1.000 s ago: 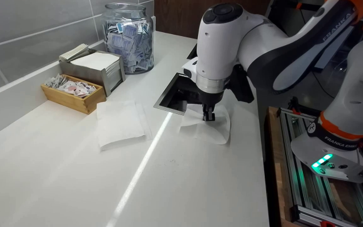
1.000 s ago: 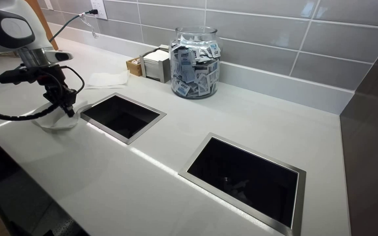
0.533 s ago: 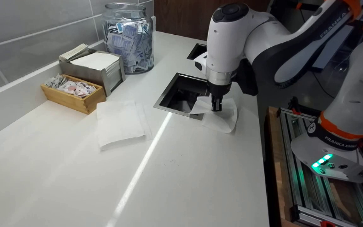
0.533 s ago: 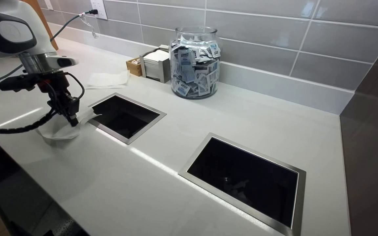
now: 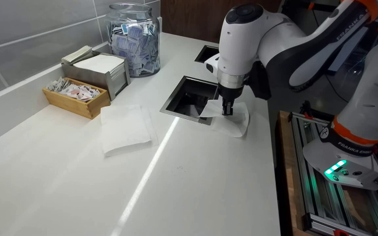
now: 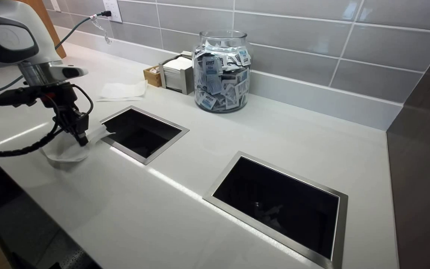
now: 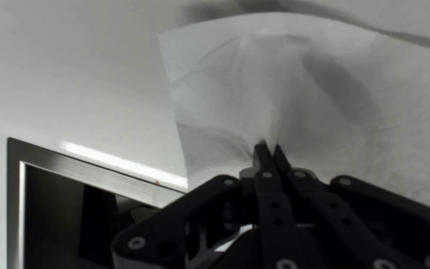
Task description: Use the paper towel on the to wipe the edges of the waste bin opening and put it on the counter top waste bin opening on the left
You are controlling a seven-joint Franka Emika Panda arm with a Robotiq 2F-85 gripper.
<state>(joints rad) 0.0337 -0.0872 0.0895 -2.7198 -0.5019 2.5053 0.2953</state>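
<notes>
The paper towel (image 7: 215,86) is located at one corner of the waste bin opening (image 5: 186,117), on the side toward the arm base (image 5: 318,156). In both exterior views, one point of the towel overlaps the metal rim of the opening; contact between towel and rim cannot be determined.

The gripper (image 7: 272,150) grasps the paper towel. In the wrist view, the fingertips (image 7: 262,158) are nearly together, separated by a narrow gap, and a fold of the towel is pinched in that gap. Creases spread from the pinch; the loose remainder fans out around it. The gripper points downward over the counter top (image 5: 215,180). The towel hides whether the fingertips touch the counter top.

A white paper sheet (image 5: 123,129) lies on the counter top, near the wooden box (image 5: 69,103) and apart from the paper towel. Along the tiled wall (image 6: 293,30), the wooden box, a metal holder (image 5: 87,77) loaded with napkins (image 5: 100,62), and a glass jar (image 6: 223,38) filled with sachets (image 6: 211,82) stand in that order. In an exterior view, another opening (image 6: 341,224) is set into the counter top.
</notes>
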